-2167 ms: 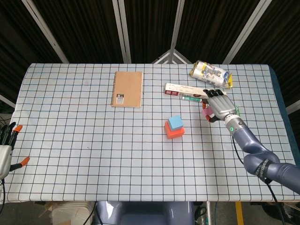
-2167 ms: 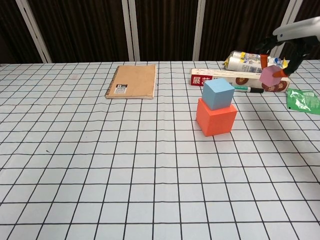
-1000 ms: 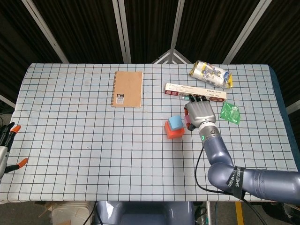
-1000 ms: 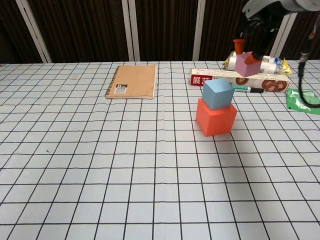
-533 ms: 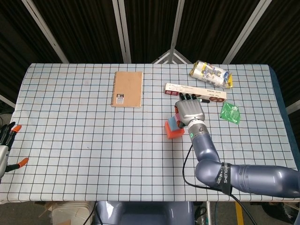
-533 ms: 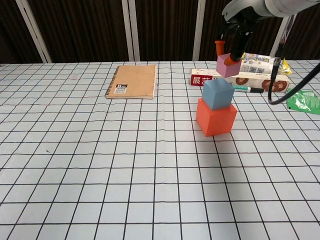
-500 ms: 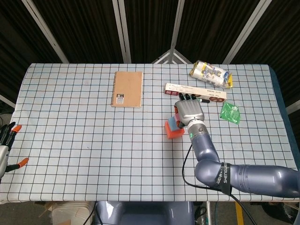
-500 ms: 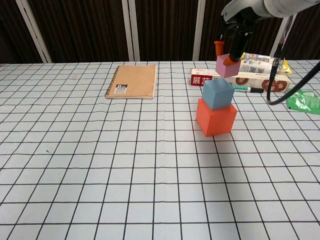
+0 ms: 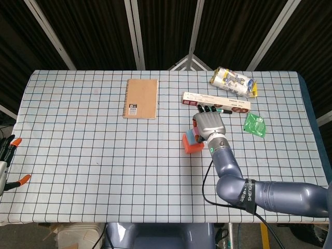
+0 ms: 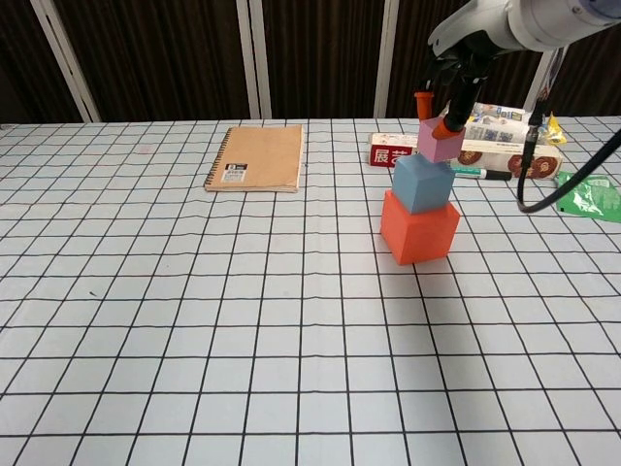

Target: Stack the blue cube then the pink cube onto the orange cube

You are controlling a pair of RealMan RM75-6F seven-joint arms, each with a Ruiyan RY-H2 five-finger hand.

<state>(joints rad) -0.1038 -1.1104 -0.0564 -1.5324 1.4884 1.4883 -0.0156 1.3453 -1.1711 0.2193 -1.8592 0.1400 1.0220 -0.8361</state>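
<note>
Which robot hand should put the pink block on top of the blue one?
The right hand, probably. It already holds the pink cube just above the blue cube, which sits on the orange cube. The left hand hangs far away at the table's edge, holding nothing.

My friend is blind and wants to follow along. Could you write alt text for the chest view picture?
The robot's right hand holds a pink cube on or just above a blue cube, which sits on an orange cube on a checked table. Behind lie a brown notebook, a long box and snack packets.
</note>
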